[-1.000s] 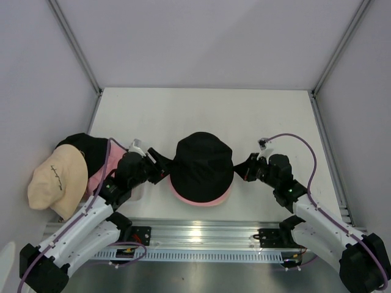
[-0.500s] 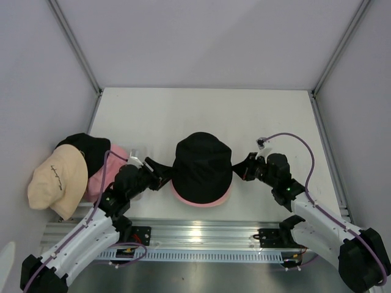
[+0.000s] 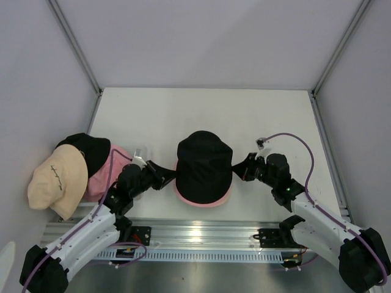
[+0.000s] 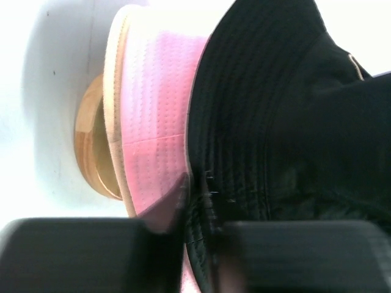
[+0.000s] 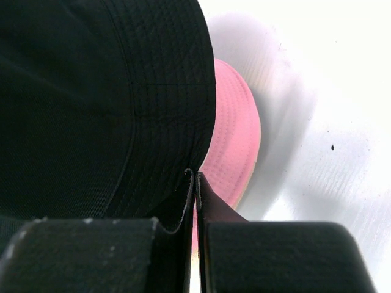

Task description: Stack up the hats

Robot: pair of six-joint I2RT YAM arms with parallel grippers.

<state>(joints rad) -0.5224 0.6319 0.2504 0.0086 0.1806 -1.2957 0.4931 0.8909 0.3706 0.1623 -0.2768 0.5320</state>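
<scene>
You see only the rim of the middle pink hat (image 3: 201, 200); the black hat (image 3: 204, 163) on it covers the rest. The wooden stand (image 4: 91, 152) is mostly hidden too. The left gripper (image 4: 197, 207) is blurry and cut off at the bottom, so its grip is unclear.

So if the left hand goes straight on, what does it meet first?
The brim of the black hat: the left hand points at its edge, with the pink hat just beneath. It already touches the brim.
</scene>
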